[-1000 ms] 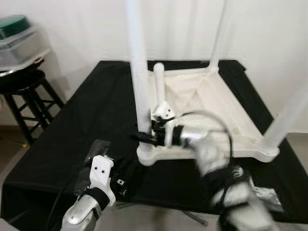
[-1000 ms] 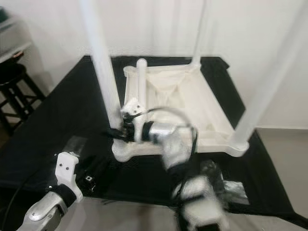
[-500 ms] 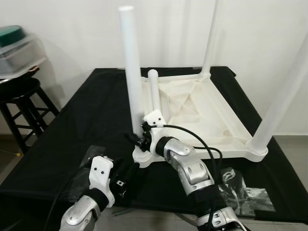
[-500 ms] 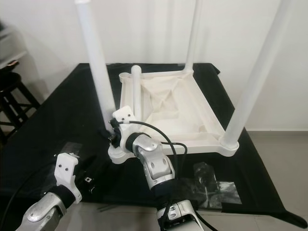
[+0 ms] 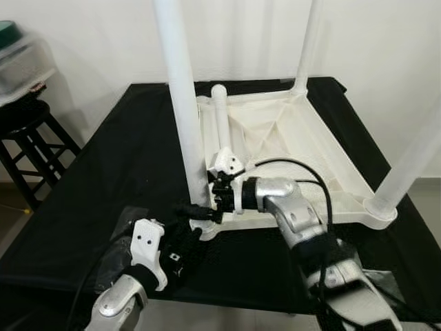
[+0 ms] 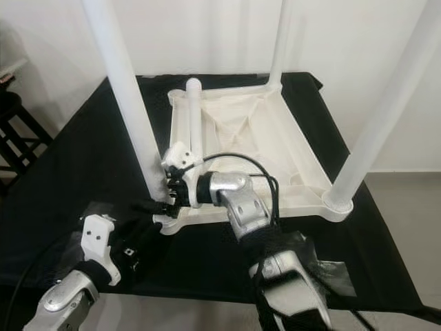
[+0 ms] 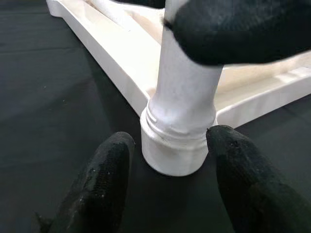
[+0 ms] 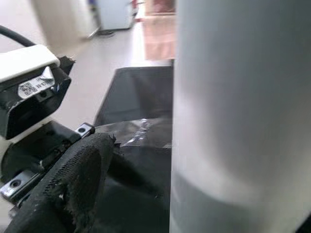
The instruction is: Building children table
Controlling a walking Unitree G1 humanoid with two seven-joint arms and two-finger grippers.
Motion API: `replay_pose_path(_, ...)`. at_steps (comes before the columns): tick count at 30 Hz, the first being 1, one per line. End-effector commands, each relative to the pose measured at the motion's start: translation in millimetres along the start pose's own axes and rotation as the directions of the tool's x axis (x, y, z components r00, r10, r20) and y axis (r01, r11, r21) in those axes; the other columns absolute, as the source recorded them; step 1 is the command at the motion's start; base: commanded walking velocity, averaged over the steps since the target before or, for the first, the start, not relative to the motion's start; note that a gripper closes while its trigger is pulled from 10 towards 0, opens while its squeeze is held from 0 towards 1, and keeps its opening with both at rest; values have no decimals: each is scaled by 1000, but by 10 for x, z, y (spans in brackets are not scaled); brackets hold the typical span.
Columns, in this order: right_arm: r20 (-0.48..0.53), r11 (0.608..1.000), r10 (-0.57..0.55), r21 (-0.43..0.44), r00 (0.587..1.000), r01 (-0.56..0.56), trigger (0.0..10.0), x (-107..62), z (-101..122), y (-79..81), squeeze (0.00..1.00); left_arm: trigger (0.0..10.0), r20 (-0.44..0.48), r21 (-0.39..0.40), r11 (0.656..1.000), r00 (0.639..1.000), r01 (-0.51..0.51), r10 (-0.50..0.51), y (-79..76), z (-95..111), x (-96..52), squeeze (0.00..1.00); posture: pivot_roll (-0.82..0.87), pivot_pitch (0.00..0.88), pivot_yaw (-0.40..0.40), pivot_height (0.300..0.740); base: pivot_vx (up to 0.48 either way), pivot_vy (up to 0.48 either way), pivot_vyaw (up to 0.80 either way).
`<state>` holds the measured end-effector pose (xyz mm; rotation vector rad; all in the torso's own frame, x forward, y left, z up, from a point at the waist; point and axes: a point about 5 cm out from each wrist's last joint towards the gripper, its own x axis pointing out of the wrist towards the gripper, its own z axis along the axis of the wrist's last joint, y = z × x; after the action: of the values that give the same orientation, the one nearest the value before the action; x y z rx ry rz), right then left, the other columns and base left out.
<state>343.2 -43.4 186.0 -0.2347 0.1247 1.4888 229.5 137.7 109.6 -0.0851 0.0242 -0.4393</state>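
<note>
While the upturned white children's table (image 5: pixel 289 148) lies top-down on the black-covered table (image 5: pixel 131 165), both hands work at its nearest corner. Closest to the camera, a crinkled clear plastic bag (image 6: pixel 324 265) lies on the black cloth near the front edge, to the right of the right arm.

The left hand (image 7: pixel 167 160) sits low at the front edge of the black table, its two black fingers (image 7: pixel 104 179) spread apart to either side of the corner socket (image 7: pixel 177 148). They flank the socket closely without gripping it; a narrow gap shows on each side in the left wrist view.

Just above, the right hand (image 5: pixel 196 210) reaches in from the right and holds its fingers open around the bottom of the near-left leg (image 5: pixel 182 103), which stands upright in that socket. One black finger (image 8: pixel 73 184) shows beside the pale leg in the right wrist view, and another passes in front of the leg in the left wrist view.

Farther back, a short white leg piece (image 5: pixel 220 121) rests along the left rail of the tabletop's underside. The near-right leg (image 6: pixel 389 117) rises from its own corner socket, and a far leg (image 5: pixel 306 45) stands at the back corner by the wall.

Off to the left of the black table, a dark wooden stool (image 5: pixel 31 138) carries a clear plastic container (image 5: pixel 21 62).
</note>
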Motion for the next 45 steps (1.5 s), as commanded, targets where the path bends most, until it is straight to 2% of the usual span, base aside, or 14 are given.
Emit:
replay_pose_path(1, -6, 998, 60, 3, 998, -60, 9922, 54, -7, 8, 0, 10000, -19, 3, 1000, 1000, -8, 8, 39, -27, -24, 0, 14, 37, 69, 740, 0, 0, 0)
replay_pose_path(2, -6, 998, 60, 3, 998, -60, 9922, 54, -7, 8, 0, 10000, -19, 3, 1000, 1000, -8, 8, 39, -27, -24, 0, 14, 37, 69, 740, 0, 0, 0)
replay_pose_path(3, -13, 998, 62, 18, 998, -62, 1922, 68, -14, -15, 0, 10000, -19, 4, 1000, 1000, -9, 9, 39, -26, -23, 0, 22, 37, 67, 740, 0, 0, 0)
replay_pose_path(4, -25, 997, 70, 33, 997, -69, 0, 72, -43, -24, 0, 10000, -19, 5, 1000, 1000, -10, 10, 38, -25, -25, 0, 24, 39, 66, 740, 0, 0, 0)
replay_pose_path(12, -39, 998, 42, 41, 998, -40, 0, 27, -118, -54, 0, 10000, -16, 3, 1000, 1000, -9, 9, 24, -19, -32, 0, 15, 49, 67, 740, 0, 0, 0)
replay_pose_path(22, -108, 979, -189, 53, 976, 196, 0, -99, -446, 34, 0, 10000, -12, -2, 1000, 1000, -8, 8, 19, -4, -67, 0, 7, 75, 67, 740, 0, 0, 0)
replay_pose_path(24, -141, 792, -582, 126, 801, 598, 0, 157, -592, 315, 0, 10000, -15, -4, 1000, 1000, -6, 6, 35, 8, -95, 0, -2, 110, 82, 740, 0, 0, 0)
replay_pose_path(26, -140, 731, -662, 101, 737, 675, 0, 179, -550, 428, 0, 10000, -19, -5, 1000, 1000, -4, 4, 47, 7, -104, 0, -10, 104, 90, 740, 0, 0, 0)
replay_pose_path(35, -182, 691, -669, 203, 720, 694, 0, 165, -554, 252, 0, 10000, -19, -7, 1000, 1000, -8, 8, 54, 12, -106, 0, -3, 93, 83, 740, 0, 0, 0)
replay_pose_path(36, -166, 688, -675, 211, 719, 694, 10000, 182, -492, 230, 0, 10000, -17, -1, 1000, 1000, -17, 17, 57, 14, -101, 0, 6, 88, 78, 740, 0, 0, 0)
replay_pose_path(38, -166, 688, -675, 211, 719, 694, 10000, 182, -492, 230, 0, 10000, -17, -1, 1000, 1000, -17, 17, 57, 14, -101, 0, 6, 88, 78, 740, 0, 0, 0)
replay_pose_path(39, -124, 731, -634, 226, 763, 644, 10000, 207, -411, 238, 1000, 10000, -17, 0, 1000, 1000, -18, 18, 53, 13, -96, 0, 7, 86, 77, 740, 0, 0, 0)
replay_pose_path(41, -63, 824, -514, 241, 855, 513, 10000, 253, -259, 280, 1000, 10000, -19, -1, 1000, 1000, -15, 15, 49, 11, -90, 0, 7, 84, 77, 740, 0, 0, 0)
replay_pose_path(45, 39, 901, -403, 195, 914, 389, 10000, 167, -63, 175, 1000, 10000, -22, -7, 1000, 1000, -11, 10, 46, 2, -73, 0, 10, 66, 83, 740, 0, 0, 0)
